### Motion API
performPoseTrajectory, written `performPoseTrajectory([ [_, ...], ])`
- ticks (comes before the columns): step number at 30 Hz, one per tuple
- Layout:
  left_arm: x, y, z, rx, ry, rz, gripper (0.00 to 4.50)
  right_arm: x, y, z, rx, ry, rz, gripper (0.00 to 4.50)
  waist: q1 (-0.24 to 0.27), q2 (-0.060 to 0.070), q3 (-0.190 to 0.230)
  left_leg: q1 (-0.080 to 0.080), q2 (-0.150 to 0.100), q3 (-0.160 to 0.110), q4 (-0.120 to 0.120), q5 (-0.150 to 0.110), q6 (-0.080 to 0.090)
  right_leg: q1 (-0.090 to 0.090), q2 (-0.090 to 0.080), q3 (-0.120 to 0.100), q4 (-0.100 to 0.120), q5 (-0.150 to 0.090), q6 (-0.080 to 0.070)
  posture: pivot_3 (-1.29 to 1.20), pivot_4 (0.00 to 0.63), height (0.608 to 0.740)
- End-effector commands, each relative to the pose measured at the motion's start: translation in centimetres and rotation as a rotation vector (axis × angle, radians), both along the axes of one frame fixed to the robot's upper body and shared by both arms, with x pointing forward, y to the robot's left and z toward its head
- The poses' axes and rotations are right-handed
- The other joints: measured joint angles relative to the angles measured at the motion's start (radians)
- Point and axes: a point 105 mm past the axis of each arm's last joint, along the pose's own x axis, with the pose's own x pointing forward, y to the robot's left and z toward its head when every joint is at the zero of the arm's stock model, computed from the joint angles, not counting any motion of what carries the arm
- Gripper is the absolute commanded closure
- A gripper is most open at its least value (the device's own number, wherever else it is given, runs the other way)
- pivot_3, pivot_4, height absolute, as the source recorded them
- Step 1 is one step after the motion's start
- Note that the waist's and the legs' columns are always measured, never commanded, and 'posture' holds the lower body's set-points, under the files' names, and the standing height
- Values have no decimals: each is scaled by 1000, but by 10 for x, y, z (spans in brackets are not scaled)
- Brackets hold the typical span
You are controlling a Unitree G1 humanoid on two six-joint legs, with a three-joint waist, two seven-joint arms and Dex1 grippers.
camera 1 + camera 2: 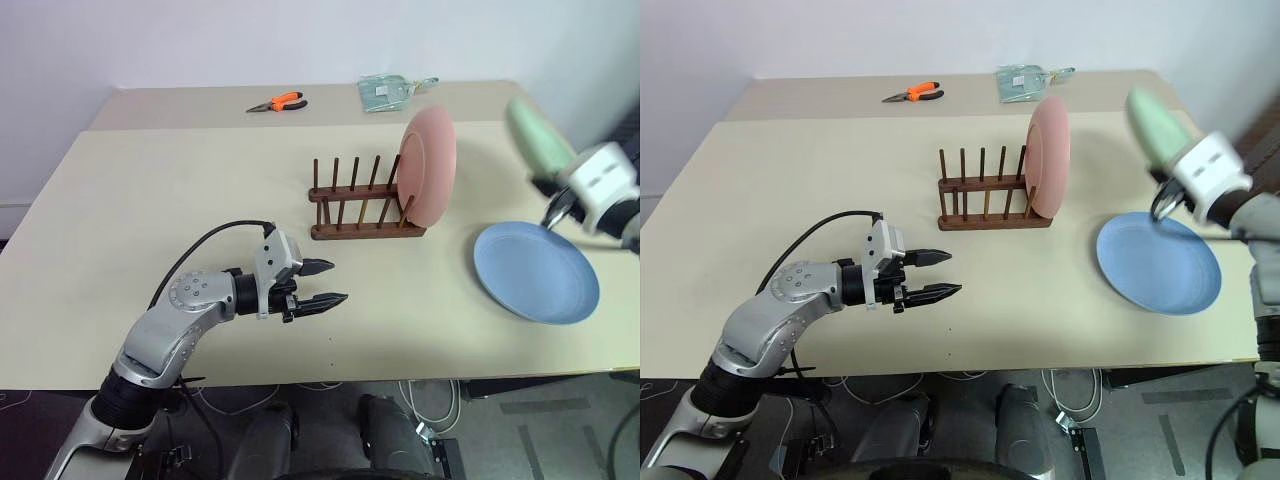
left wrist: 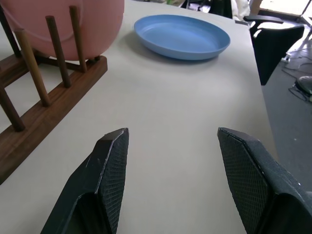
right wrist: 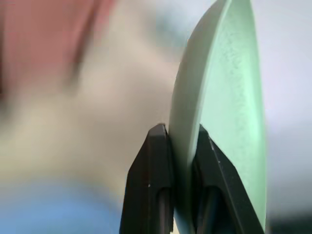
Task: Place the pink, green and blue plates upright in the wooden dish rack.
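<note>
A: Plates first. Where are they?

B: The pink plate [image 1: 429, 165] stands upright at the right end of the wooden dish rack [image 1: 362, 206], near the middle of the table [image 1: 150, 200]. The blue plate [image 1: 536, 271] lies flat on the table, right of the rack and a little nearer. The green plate [image 3: 229, 107] is up in the air at the far right, on edge, with the right gripper [image 3: 179, 141] clamped on its rim.

A: Anything between that plate and the rack?

B: The pink plate fills the rightmost slot, on the side that faces the green one. The slots left of it stand free between the pegs. The blue plate lies low, beneath the raised arm.

A: And the left gripper [image 1: 322, 283]?

B: It hovers over bare table, left of the rack and nearer, pointing right. Its fingers [image 2: 109, 168] are spread apart with nothing between them. It is well apart from every plate.

A: Other clutter?

B: Orange-handled pliers [image 1: 277, 102] and a clear plastic packet [image 1: 388, 91] lie at the far edge, well behind the rack.
</note>
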Motion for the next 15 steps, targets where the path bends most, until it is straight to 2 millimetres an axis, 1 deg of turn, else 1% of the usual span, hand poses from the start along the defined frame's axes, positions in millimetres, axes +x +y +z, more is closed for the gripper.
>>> performPoseTrajectory([
  [1, 5, 5, 7, -10, -47, 17, 1528, -37, 21, 76, 395, -191, 209, 4441, 6, 0, 0, 0, 0, -1, 0, 0, 0, 0, 0, 0, 0, 0, 0, 0, 150, 740],
  [2, 7, 7, 8, -12, -52, 27, 1528, -45, 28, 86, 475, -207, 275, 4441, 8, 0, 0, -1, 0, -2, 1, 0, 0, 0, 0, -1, 0, 0, 0, 0, 150, 740],
  [3, 11, 11, 9, -19, -58, 54, 1528, -57, 45, 100, 574, -226, 401, 4441, 11, -1, 0, -1, 0, -2, 1, 0, 0, 1, 0, -1, -1, -1, -1, 0, 150, 740],
  [4, 16, 16, 10, -29, -62, 85, 1528, -67, 62, 109, 652, -224, 513, 4441, 10, -1, 0, -1, 0, -3, 1, 0, 0, 1, 0, -2, -1, -1, -2, 0, 150, 740],
  [5, 21, 21, 12, -39, -66, 113, 1528, -73, 76, 113, 717, -210, 592, 4441, 9, -1, 0, -1, 0, -3, 1, 0, 0, 1, 0, -2, -1, -1, -2, 0, 150, 740],
  [6, 25, 27, 13, -48, -74, 147, 1528, -73, 91, 113, 791, -177, 647, 4441, 8, -1, 0, -1, 0, -3, 0, 0, 0, 1, 0, -2, -1, -1, -2, 0, 150, 740],
  [7, 28, 33, 13, -52, -80, 176, 1528, -71, 102, 111, 849, -144, 668, 4441, 5, -1, 0, -1, 0, -3, 1, 0, 0, 1, 0, -2, -1, -1, -2, 0, 150, 740],
  [8, 32, 41, 13, -51, -89, 208, 1528, -66, 115, 105, 890, -93, 673, 4441, 3, -1, 0, -1, 0, -3, 0, 0, 0, 1, 0, -2, -1, -1, -2, 0, 150, 740],
  [10, 36, 54, 12, -43, -108, 260, 1528, -56, 138, 91, 920, -9, 647, 4441, 2, 0, -1, 0, 1, -3, -1, 0, 0, 0, 0, -2, 0, -1, -2, 0, 150, 740],
  [12, 39, 66, 13, -44, -122, 299, 1528, -47, 152, 78, 958, 52, 605, 4441, 3, 0, -1, -1, 0, -3, -1, 0, 0, -1, 0, -2, 0, -1, -2, 0, 150, 740],
  [15, 40, 75, 15, -53, -130, 330, 1528, -35, 164, 62, 988, 117, 536, 4441, 10, 0, -1, -3, 0, -3, 0, 0, 0, -3, 0, -2, 0, 0, -1, 0, 150, 740],
])
